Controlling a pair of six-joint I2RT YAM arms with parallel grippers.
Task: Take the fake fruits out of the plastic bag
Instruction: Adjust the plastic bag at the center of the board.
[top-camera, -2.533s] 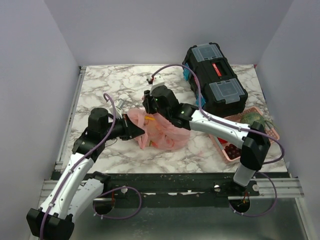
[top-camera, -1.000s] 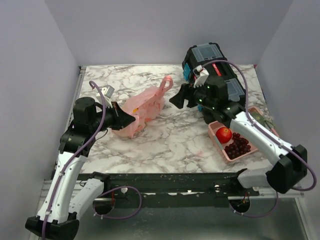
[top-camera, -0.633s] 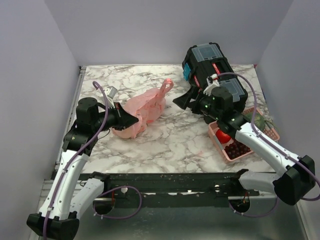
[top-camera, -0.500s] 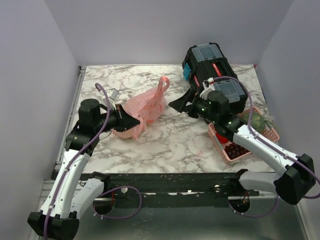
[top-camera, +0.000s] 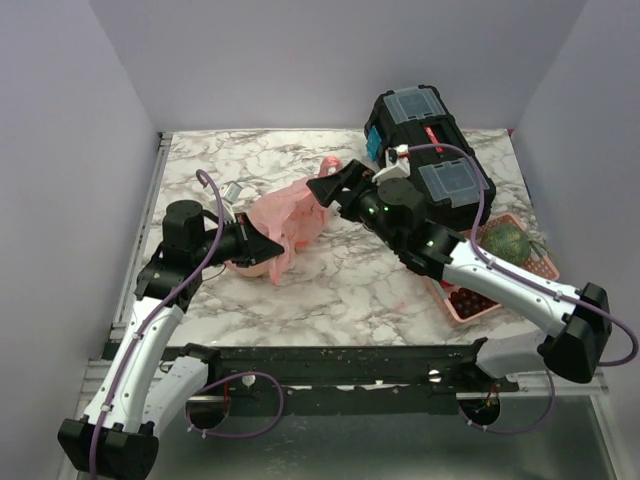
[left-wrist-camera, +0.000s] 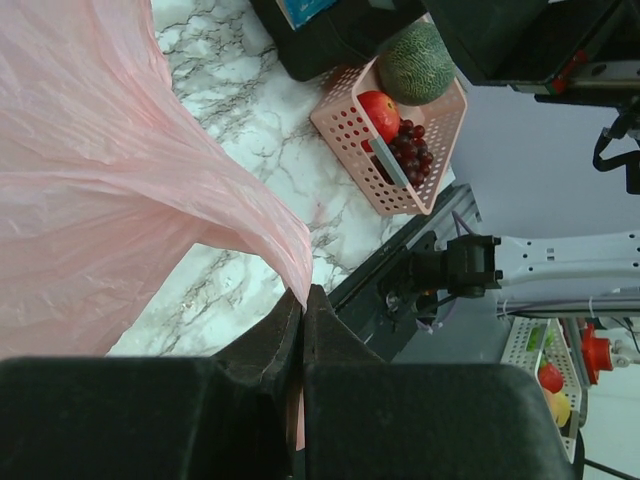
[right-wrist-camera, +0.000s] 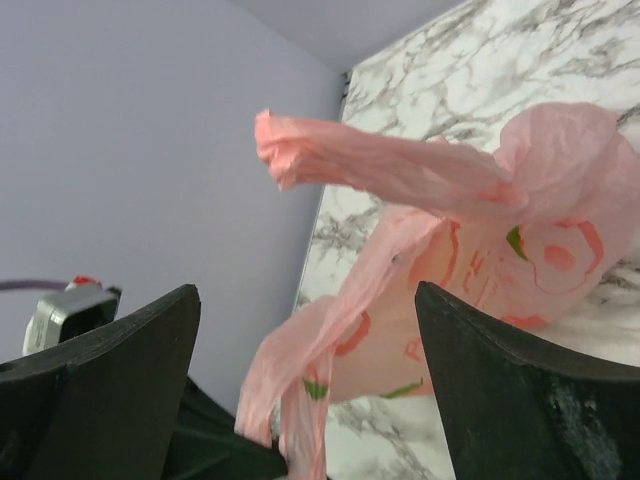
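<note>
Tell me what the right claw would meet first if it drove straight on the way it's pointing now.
Most likely the raised loop handle of the pink plastic bag. It sits dead ahead between the fingers of the open right claw. The left claw pinches the bag's far side. How close the handle is remains unclear.

Bright, even light, soft shadows; wrist views blur close up.

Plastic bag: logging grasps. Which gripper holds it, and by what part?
Left gripper pinches the plastic bag by a gathered fold; right gripper is open, gripping nothing.
</note>
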